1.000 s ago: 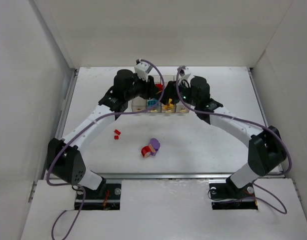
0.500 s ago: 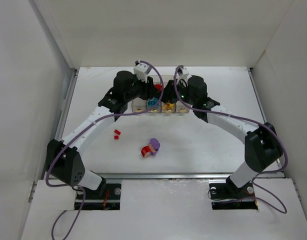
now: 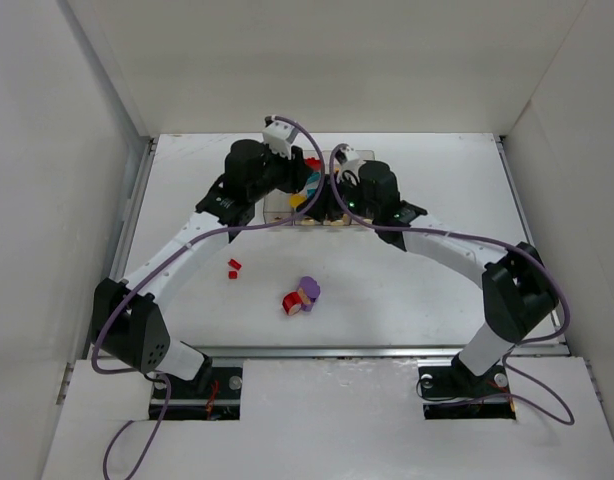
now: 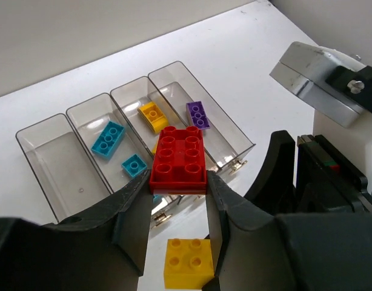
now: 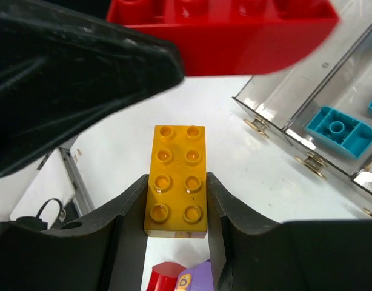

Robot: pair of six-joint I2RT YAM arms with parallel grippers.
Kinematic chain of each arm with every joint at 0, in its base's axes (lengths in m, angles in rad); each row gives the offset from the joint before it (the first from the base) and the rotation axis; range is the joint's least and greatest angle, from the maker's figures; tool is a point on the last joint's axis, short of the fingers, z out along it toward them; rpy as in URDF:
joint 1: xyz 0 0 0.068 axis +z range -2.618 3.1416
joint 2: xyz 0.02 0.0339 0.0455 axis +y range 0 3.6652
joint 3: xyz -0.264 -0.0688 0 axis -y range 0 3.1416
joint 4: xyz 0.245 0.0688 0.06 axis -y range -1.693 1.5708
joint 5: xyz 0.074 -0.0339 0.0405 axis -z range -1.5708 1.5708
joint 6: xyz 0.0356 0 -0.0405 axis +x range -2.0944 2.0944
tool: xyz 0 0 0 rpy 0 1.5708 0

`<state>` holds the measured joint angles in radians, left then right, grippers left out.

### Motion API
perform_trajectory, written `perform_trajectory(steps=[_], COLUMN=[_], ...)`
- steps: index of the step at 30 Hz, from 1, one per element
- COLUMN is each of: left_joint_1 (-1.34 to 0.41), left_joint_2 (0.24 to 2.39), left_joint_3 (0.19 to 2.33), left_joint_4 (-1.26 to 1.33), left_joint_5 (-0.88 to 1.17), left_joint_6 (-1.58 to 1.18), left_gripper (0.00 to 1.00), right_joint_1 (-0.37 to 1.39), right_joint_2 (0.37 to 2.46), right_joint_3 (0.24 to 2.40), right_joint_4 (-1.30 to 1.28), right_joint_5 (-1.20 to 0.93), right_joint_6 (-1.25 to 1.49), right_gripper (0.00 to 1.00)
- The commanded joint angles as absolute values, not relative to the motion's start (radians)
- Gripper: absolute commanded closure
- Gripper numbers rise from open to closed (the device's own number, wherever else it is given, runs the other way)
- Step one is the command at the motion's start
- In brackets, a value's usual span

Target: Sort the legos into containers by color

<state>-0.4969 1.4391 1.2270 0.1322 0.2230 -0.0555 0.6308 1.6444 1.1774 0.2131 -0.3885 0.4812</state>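
Observation:
My left gripper (image 4: 178,182) is shut on a red lego (image 4: 178,159), held above the row of four clear containers (image 4: 46,130). The leftmost bin is bare, the second holds two teal legos (image 4: 109,136), the third a yellow one (image 4: 152,115), the fourth a purple one (image 4: 198,113). My right gripper (image 5: 177,188) is shut on a yellow lego (image 5: 177,180), just under the red lego (image 5: 222,30); it shows in the left wrist view too (image 4: 188,262). From above, both grippers (image 3: 305,178) (image 3: 322,195) meet over the bins and hide most of them.
A small red lego (image 3: 234,267) lies on the table at the left. A red and purple clump (image 3: 302,296) lies near the middle front, also low in the right wrist view (image 5: 180,279). White walls enclose the table.
My right gripper has moved left with the yellow lego, close under my left gripper. My left gripper has shifted slightly back with the red lego.

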Motion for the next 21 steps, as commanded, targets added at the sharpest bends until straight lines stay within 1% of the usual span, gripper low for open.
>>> perform_trajectory(steps=[1,4,5,7,9,12,14,16,18,21], left_joint_1=[-0.497,-0.485,-0.473,-0.444,-0.443,-0.443,-0.443,-0.434,-0.434,-0.425], left_joint_2=[1.433,1.424,1.424,1.433,1.433,1.465,1.494,1.508,1.535,1.575], left_joint_3=[1.273,1.25,1.241,1.217,1.188,1.175,1.175,1.114,1.068,1.046], left_joint_4=[0.173,0.163,0.163,0.172,0.172,0.163,0.163,0.214,0.32,0.367], left_joint_5=[0.164,0.057,-0.015,-0.064,-0.074,-0.046,-0.075,-0.12,-0.136,-0.166], left_joint_6=[-0.043,-0.017,0.0,0.012,0.021,-0.029,-0.043,0.003,0.057,0.083], left_gripper=[1.0,1.0,1.0,1.0,1.0,1.0,1.0,1.0,1.0,1.0], right_joint_1=[0.627,0.615,0.615,0.581,0.545,0.531,0.52,0.491,0.471,0.442], right_joint_2=[1.635,1.626,1.626,1.638,1.684,1.77,1.811,1.868,1.943,2.022], right_joint_3=[1.189,1.209,1.224,1.276,1.321,1.414,1.484,1.523,1.594,1.707], right_joint_4=[0.224,0.186,0.122,0.056,-0.02,-0.031,-0.041,-0.041,-0.041,-0.107], right_joint_5=[-0.367,-0.318,-0.292,-0.189,-0.1,-0.039,0.026,0.081,0.081,0.091], right_joint_6=[0.457,0.445,0.431,0.431,0.431,0.44,0.44,0.44,0.44,0.44], right_gripper=[1.0,1.0,1.0,1.0,1.0,1.0,1.0,1.0,1.0,1.0])
